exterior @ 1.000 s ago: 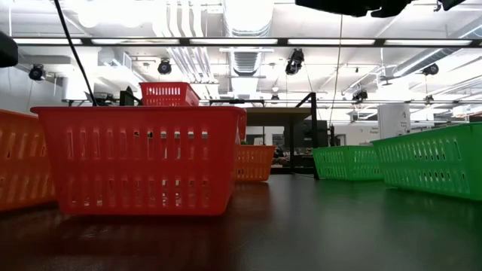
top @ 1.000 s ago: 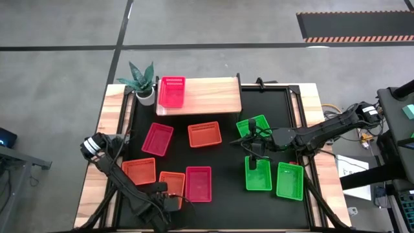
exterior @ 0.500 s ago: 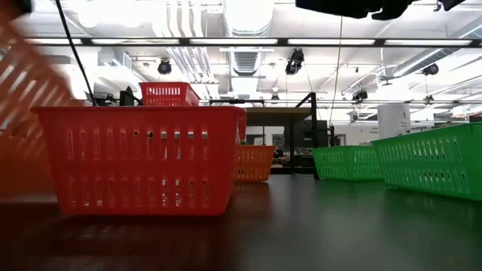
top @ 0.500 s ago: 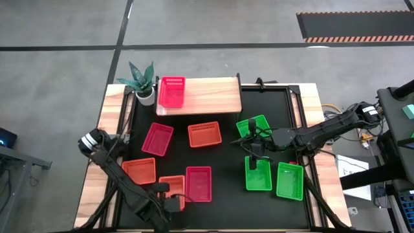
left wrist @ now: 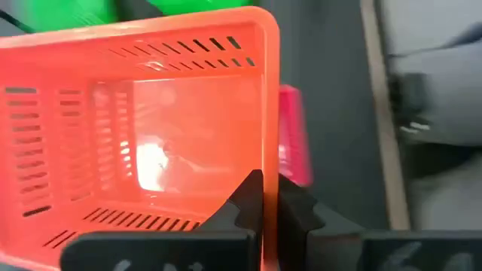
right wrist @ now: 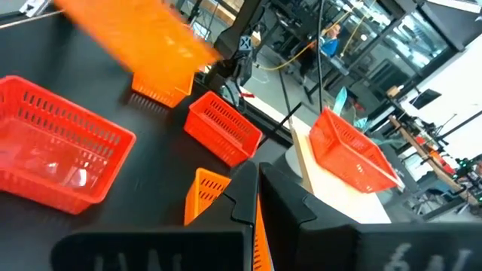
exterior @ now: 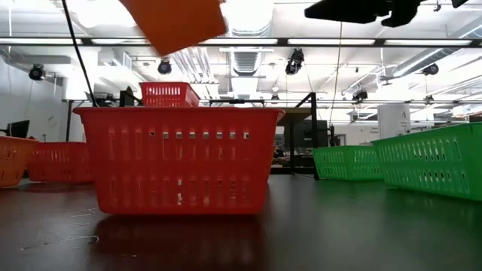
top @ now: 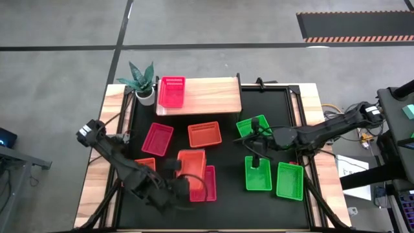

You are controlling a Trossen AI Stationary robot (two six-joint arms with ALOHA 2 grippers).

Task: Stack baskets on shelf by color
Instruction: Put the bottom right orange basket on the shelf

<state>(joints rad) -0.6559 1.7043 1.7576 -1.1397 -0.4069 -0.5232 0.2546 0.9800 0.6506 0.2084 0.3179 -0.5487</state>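
My left gripper (top: 176, 175) is shut on an orange basket (top: 192, 164), which hangs in the air over a pink basket (top: 206, 186) near the table's front. In the low view this orange basket (exterior: 177, 22) shows tilted, high above the red basket (exterior: 177, 162). One pink basket (top: 171, 91) stands on the wooden shelf (top: 210, 96) at the far edge. Flat on the black table lie two pink baskets (top: 157, 139), two orange baskets (top: 205, 134) (top: 145, 164) and three green baskets (top: 252, 126) (top: 257, 175) (top: 290, 180). My right gripper (top: 248, 138) hovers shut above the green baskets. My left gripper pinches the rim of one side wall of the orange basket (left wrist: 269, 169), one finger (left wrist: 247, 197) inside the basket and the other outside. The fingers lie along that wall. The basket is lifted clear of the table and tilted, its open side toward the wrist camera.
A potted plant (top: 142, 81) stands at the shelf's left end. Wooden strips (top: 108, 149) border the black tabletop on both sides. Bare tabletop shows between the shelf and the row of baskets below it, and at the near right corner.
My left gripper has risen from the near edge and gone toward the right and far side, taking the orange basket off the table; the basket now hangs tilted over the pink basket. The pink basket has slid a little toward the right.
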